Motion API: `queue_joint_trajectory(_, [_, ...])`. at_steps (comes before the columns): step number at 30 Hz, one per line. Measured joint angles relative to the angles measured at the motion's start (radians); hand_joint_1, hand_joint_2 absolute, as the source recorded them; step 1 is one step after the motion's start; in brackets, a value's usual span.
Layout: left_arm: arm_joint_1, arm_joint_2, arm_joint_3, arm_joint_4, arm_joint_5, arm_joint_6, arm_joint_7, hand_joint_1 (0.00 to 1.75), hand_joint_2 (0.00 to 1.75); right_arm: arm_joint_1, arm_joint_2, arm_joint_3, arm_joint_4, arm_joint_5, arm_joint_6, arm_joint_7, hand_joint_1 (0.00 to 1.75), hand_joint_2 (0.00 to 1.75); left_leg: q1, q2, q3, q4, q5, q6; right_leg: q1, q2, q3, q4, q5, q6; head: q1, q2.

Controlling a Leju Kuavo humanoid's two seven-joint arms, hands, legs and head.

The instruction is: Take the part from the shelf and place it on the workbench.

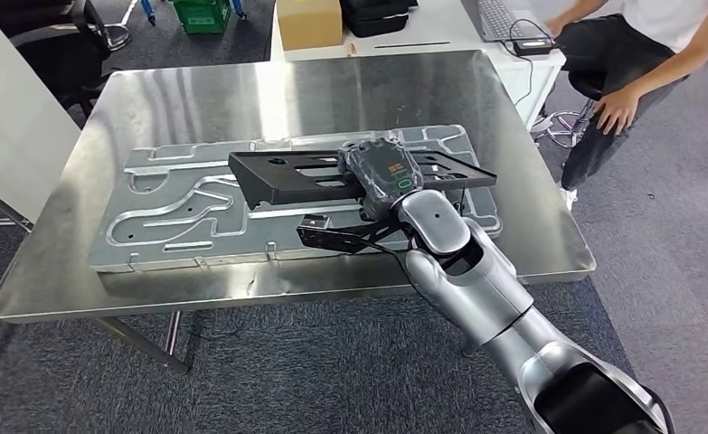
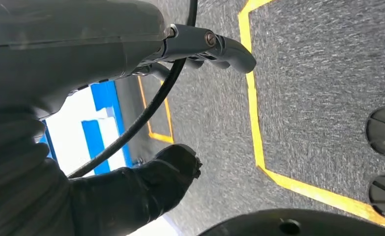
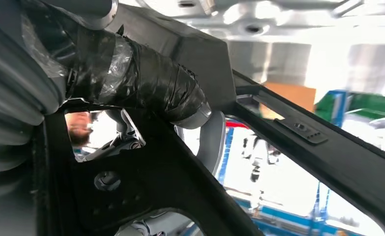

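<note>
Black part (image 1: 278, 176), a flat slotted bracket, is sitting in the grasp of the right hand (image 1: 382, 172), hanging just above the grey grooved plate (image 1: 165, 221) that is lying on the steel workbench (image 1: 196, 90). Left hand (image 2: 146, 182) is hanging over carpet, grasping nothing, fingers apart. At twelve o'clock beyond the workbench, a closed cardboard box (image 1: 308, 22) and a green crate (image 1: 202, 14) are standing, their contents hidden.

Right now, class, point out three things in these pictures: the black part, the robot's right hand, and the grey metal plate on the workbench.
black part (image 1: 278, 176), head view, on its flat left end.
right hand (image 1: 383, 174), head view, on the back of the hand.
grey metal plate (image 1: 178, 217), head view, on its grooved left half.
</note>
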Motion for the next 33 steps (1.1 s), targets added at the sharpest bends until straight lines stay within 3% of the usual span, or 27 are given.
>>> queue_joint_trajectory(1, [0.0,0.0,0.0,0.0,0.002,-0.002,0.0,0.0,1.75,-0.001,0.0,0.003,0.004,0.005,0.004,0.005,1.75,1.75,0.003,0.002,0.011,-0.028,0.027,-0.004,-0.001,-0.005,0.003,0.002,-0.004,0.003,0.0,0.0])
queue_joint_trajectory(2, [0.001,0.001,0.0,0.0,0.004,-0.003,-0.001,0.0,1.75,-0.003,0.0,0.007,0.009,0.01,0.007,0.011,1.75,1.75,0.006,0.005,0.041,-0.091,0.067,-0.006,-0.003,-0.009,0.007,0.005,-0.01,0.007,0.0,0.0])
queue_joint_trajectory(4, [0.003,0.003,0.0,0.0,0.007,-0.006,-0.002,0.0,1.75,-0.01,0.0,0.012,0.019,0.022,0.012,0.023,1.75,1.75,0.005,0.009,0.105,-0.218,0.116,-0.002,-0.003,-0.013,0.009,0.015,-0.021,0.018,0.0,0.0])
queue_joint_trajectory(6, [0.004,0.003,0.0,0.0,0.009,-0.008,-0.003,0.0,1.75,-0.016,0.0,0.014,0.028,0.03,0.013,0.03,1.75,1.75,0.002,0.01,0.128,-0.267,0.121,0.007,0.002,-0.013,0.006,0.021,-0.027,0.024,0.001,0.0])
queue_joint_trajectory(9, [0.003,0.003,-0.001,0.0,0.015,-0.016,-0.012,0.0,1.75,-0.028,0.0,0.021,0.059,0.048,0.018,0.055,1.75,1.75,0.0,0.008,0.129,-0.272,0.123,0.014,0.002,-0.013,0.007,0.019,-0.027,0.017,0.001,0.0])
queue_joint_trajectory(15, [0.004,0.005,-0.002,0.0,0.029,-0.042,-0.034,0.0,1.75,-0.121,-0.007,0.022,0.335,0.092,0.011,0.135,1.75,1.75,-0.005,0.004,0.13,-0.271,0.12,0.027,0.0,-0.018,0.014,0.006,-0.025,0.02,0.001,0.0])
queue_joint_trajectory(23, [0.01,0.008,-0.004,0.0,0.031,-0.049,-0.04,0.0,1.75,-0.167,-0.033,-0.001,0.605,0.09,-0.008,0.14,1.75,1.75,-0.007,0.006,0.13,-0.27,0.12,0.032,-0.004,-0.015,0.016,0.002,-0.02,0.046,0.001,0.0])
queue_joint_trajectory(27, [0.01,0.009,-0.005,0.0,0.031,-0.063,-0.04,0.0,1.75,-0.172,-0.036,-0.005,0.668,0.087,0.013,0.145,0.0,0.0,-0.007,0.006,0.133,-0.271,0.12,0.032,-0.001,-0.015,0.018,0.002,-0.02,0.047,0.001,0.0])
queue_joint_trajectory(32, [0.012,0.01,-0.007,0.0,0.031,-0.082,-0.03,0.0,1.75,-0.168,-0.038,-0.018,0.722,0.079,0.034,0.142,0.0,0.0,-0.007,0.006,0.135,-0.272,0.121,0.032,0.0,-0.015,0.018,0.004,-0.021,0.047,0.001,0.0])
queue_joint_trajectory(33, [0.012,0.01,-0.008,0.0,0.031,-0.083,-0.026,0.0,1.31,-0.168,-0.038,-0.024,0.728,0.077,0.035,0.14,0.0,0.0,-0.007,0.006,0.135,-0.272,0.121,0.032,0.0,-0.015,0.019,0.004,-0.021,0.047,0.001,0.0])
